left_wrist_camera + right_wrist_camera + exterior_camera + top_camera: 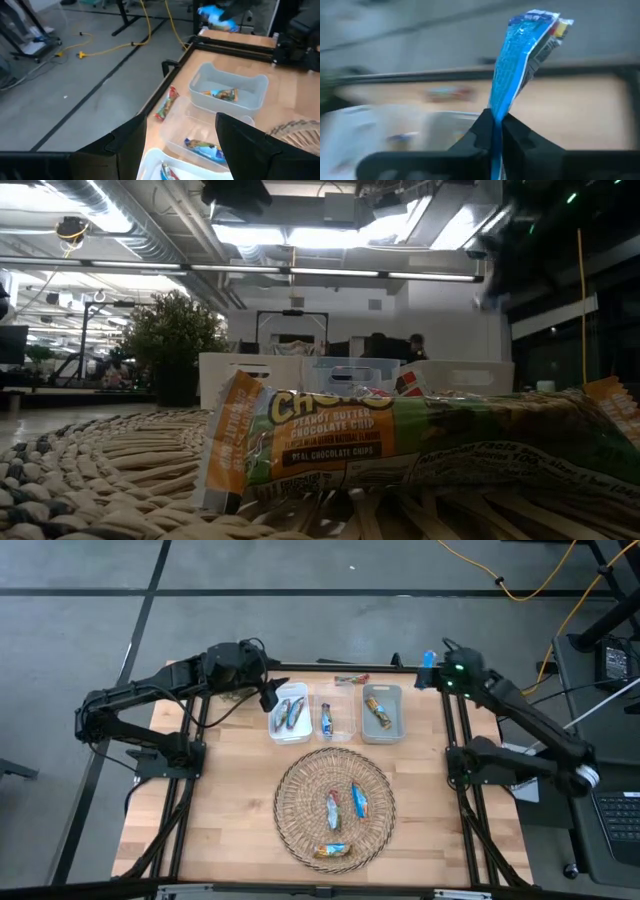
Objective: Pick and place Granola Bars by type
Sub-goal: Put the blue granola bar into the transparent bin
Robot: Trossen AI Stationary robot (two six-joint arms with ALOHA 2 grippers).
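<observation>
My right gripper (432,668) is up above the table's far right corner, shut on a blue granola bar (525,55), which also shows in the left wrist view (215,17). My left gripper (270,695) hangs open over the far left corner of the left bin (290,730), with nothing between its fingers (125,145). Three bars lie flat in the round wicker tray (290,825): two bluish bars (359,800) and one green-and-orange bar (400,445). The three bins hold bars (378,712). One reddish bar (351,679) lies flat on the table behind the bins. My right gripper pinches the blue bar between its two fingers at one end of the wrapper (496,117). The rest of the bar sticks out past the fingertips, edge-on to them. The bar is lifted clear of the table and the bins.
Three bins stand side by side at the table's far middle: left, middle (330,720) and right (383,730). The wicker tray fills the near middle. Bare wood (220,800) lies to the tray's left and right. Cables run over the floor beyond the far edge.
</observation>
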